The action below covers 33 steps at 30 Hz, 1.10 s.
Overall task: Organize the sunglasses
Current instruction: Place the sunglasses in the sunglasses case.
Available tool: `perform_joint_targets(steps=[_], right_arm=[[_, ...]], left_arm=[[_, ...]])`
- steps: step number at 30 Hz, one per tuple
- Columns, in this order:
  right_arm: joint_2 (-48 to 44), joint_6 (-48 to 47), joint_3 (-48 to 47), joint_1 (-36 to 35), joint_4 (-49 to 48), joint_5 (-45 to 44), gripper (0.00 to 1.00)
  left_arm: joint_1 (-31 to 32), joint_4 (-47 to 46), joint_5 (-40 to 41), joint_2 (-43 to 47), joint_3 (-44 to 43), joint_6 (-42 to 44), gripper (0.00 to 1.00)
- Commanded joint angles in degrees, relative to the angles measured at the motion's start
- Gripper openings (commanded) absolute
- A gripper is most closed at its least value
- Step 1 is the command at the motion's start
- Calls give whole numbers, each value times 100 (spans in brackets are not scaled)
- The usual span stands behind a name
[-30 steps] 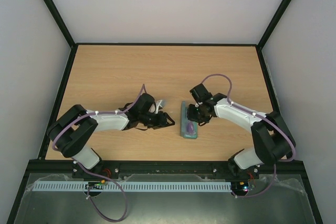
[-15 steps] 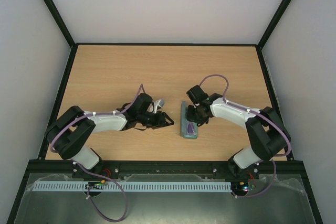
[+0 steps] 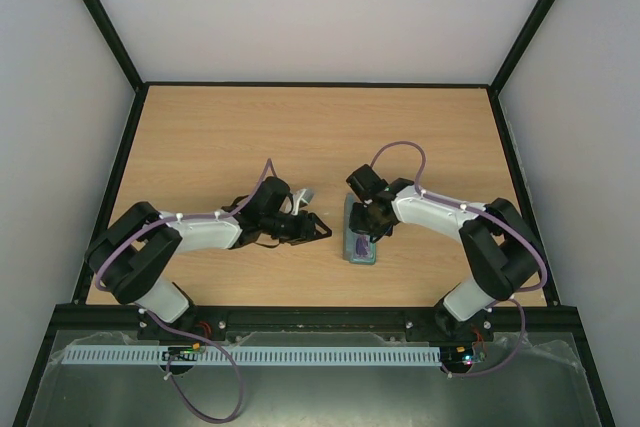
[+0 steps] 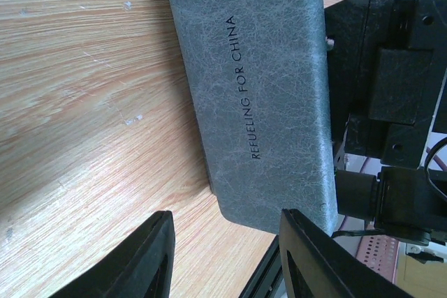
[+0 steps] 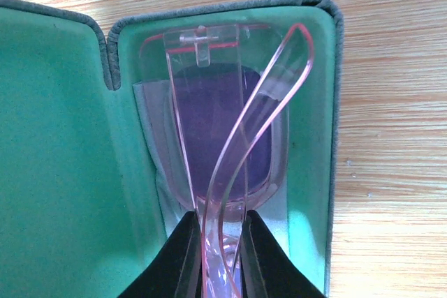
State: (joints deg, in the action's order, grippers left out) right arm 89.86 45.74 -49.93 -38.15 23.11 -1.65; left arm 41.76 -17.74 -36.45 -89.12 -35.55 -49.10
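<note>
Right wrist view: thin pink-red translucent sunglasses [image 5: 223, 137] lying in green-lined half of grey-blue oblong case [image 5: 63, 158]; right pincer [image 5: 220, 246] clenched on temple arm [image 5: 265, 95], presumably seating them; left wrist view: left pincer [image 4: 227, 252] spread, facing lid [image 4: 258, 88], likely ready to close it.

— What's on your wooden table [image 3: 220, 137] besides the job itself?
— You've got a grey-blue case [image 3: 351, 239] lying open, just right of centre, toward the near edge.
— Anything more on it?
— Green lining [image 5: 56, 137], a pale cloth [image 5: 148, 113] tucked in one half, and "REFUELING FOR CHINA" printed on the lid's outside [image 4: 258, 88].
</note>
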Motion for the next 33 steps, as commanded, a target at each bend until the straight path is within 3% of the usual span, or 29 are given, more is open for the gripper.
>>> perform_joint_targets(steps=[1,7,18,23,26,33], right_arm=[[92,105,-21,-52,214,-59,3],[-177,115,-74,-48,281,-70,20],[-679,42,-323,-52,665,-173,33],[-1163,-34,-280,13,894,-436,33],[-1541,-138,-74,282,845,-338,28],[-2305,-442,830,1236,-16,734,23]], left_arm=[[-27,-140,-90,66,42,33,44],[-27,-73,-82,96,4,40,44],[-27,86,0,155,-40,41,44],[-27,356,88,238,-169,106,44],[-27,541,147,276,-248,144,44],[-36,808,268,239,-383,197,44]])
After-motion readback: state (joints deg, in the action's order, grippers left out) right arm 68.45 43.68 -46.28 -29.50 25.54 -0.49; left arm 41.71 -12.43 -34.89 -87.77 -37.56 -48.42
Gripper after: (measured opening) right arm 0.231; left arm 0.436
